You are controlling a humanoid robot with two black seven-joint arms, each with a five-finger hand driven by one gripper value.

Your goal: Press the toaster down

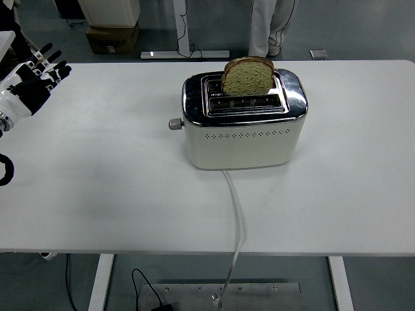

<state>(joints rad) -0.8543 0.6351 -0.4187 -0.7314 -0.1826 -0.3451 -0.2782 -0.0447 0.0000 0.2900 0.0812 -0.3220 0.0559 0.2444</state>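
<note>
Toaster (244, 123), cream-bodied with a chrome top, stands a little beyond the middle of the white table (97, 181), a slice of bread (248, 76) sticking up out of its far slot. Its lever knob (175, 124) juts from the left end, and a white cord (237, 220) trails off the near table edge. Well apart to the left, the left hand (34, 78) hovers at the table's far left edge, fingers spread and holding nothing. A person's legs (269, 26) show at the top.
</note>
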